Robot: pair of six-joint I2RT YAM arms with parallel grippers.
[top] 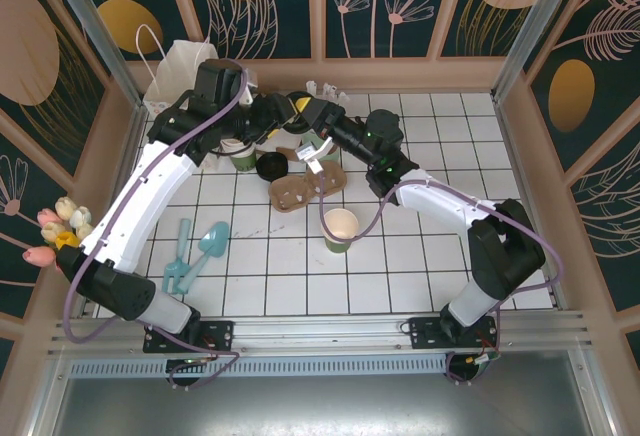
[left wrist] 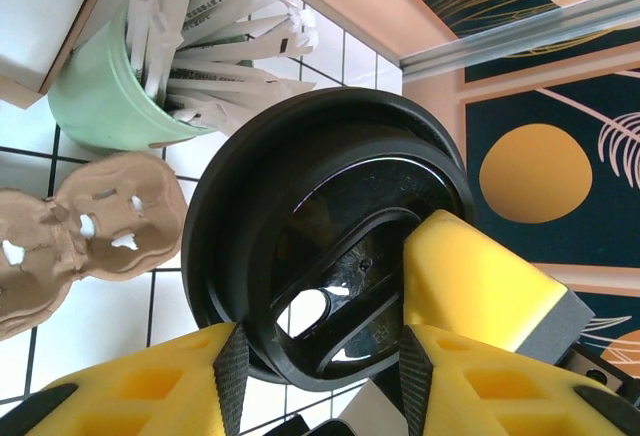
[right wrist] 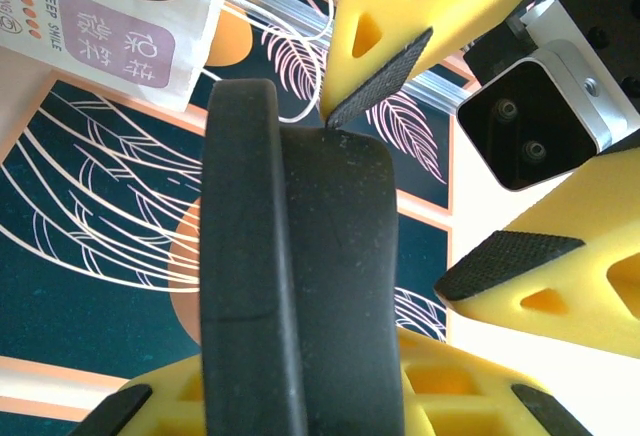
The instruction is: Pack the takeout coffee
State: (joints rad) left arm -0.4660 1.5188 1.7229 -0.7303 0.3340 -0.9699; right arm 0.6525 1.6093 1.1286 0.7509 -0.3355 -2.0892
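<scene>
A round black plastic lid [left wrist: 330, 226] hangs in the air at the back of the table, on edge in the right wrist view [right wrist: 300, 256]. My right gripper [right wrist: 310, 406] is shut on its rim, and one of its yellow fingers [left wrist: 480, 286] lies against the lid's top. My left gripper [left wrist: 322, 376] straddles the lid's lower edge, still open. One of its fingers [right wrist: 400, 16] touches the rim while the other pad [right wrist: 510, 256] stands a small gap off. A lidless dark green paper cup [top: 340, 228] with a cream inside stands mid-table. The takeout coffee as a lidded cup is out of view.
A cardboard cup carrier [top: 300, 188] lies just below the grippers. A second black lid [top: 270, 166] and a green cup [top: 243, 159] sit beside it. A pale green cup of white sticks [left wrist: 110, 96] stands at the back, a white paper bag [top: 180, 66] back left, teal utensils [top: 195, 251] front left.
</scene>
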